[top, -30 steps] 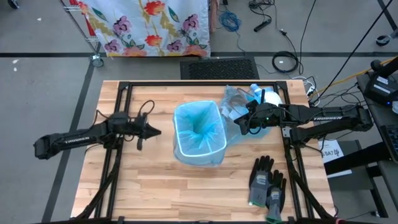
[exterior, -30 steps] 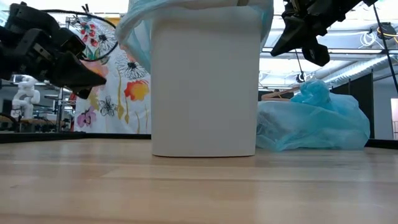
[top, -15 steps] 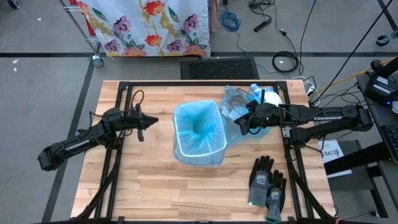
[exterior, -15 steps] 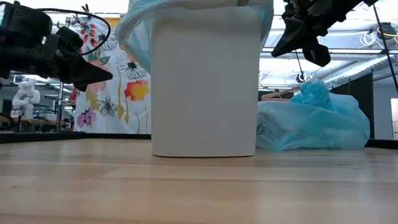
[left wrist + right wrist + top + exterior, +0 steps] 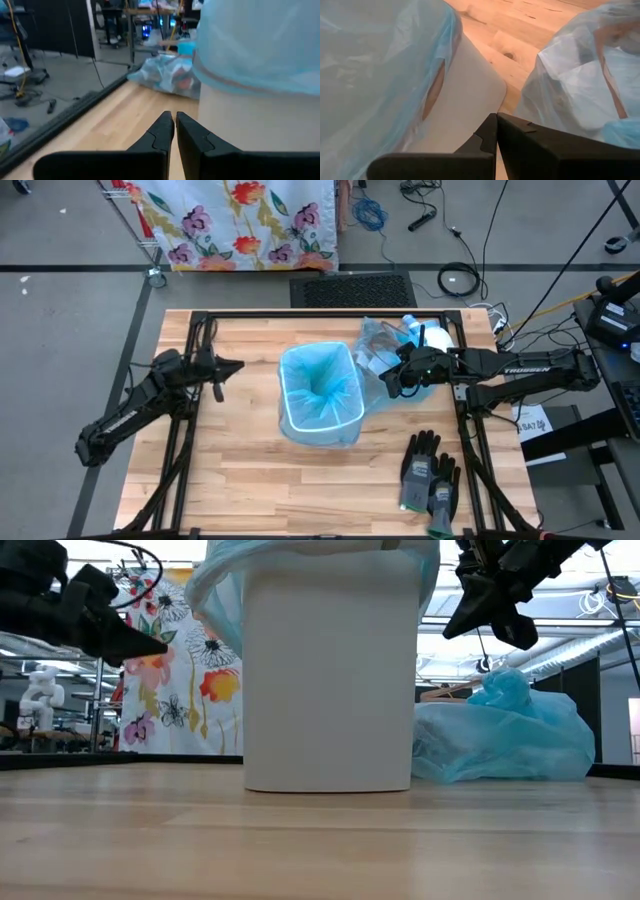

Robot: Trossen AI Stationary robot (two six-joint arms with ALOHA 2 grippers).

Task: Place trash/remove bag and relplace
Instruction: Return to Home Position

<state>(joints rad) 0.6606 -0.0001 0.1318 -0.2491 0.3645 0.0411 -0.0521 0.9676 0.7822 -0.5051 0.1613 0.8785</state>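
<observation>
A white bin (image 5: 322, 420) stands upright on its base at the table's middle, lined with a light blue bag (image 5: 320, 385) folded over its rim. Just right of it and farther back, a filled blue bag (image 5: 385, 345) lies on the table, with scraps of trash showing through the plastic (image 5: 167, 75). My left gripper (image 5: 238, 366) hangs shut and empty in the air left of the bin, pointing toward it. My right gripper (image 5: 383, 383) is shut and empty, raised over the gap between the bin (image 5: 470, 95) and the filled bag (image 5: 570, 75).
A pair of grey-black gloves (image 5: 430, 472) lies near the table's front right. Black frame rails (image 5: 190, 435) run along the table's left, right and far sides. A floral cloth (image 5: 240, 220) hangs beyond the far edge. Bare wood lies in front of the bin.
My left gripper has drawn back from the bin toward the table's far left and risen, swinging about with its arm; it stays shut and empty. The bin and both bags have kept still.
</observation>
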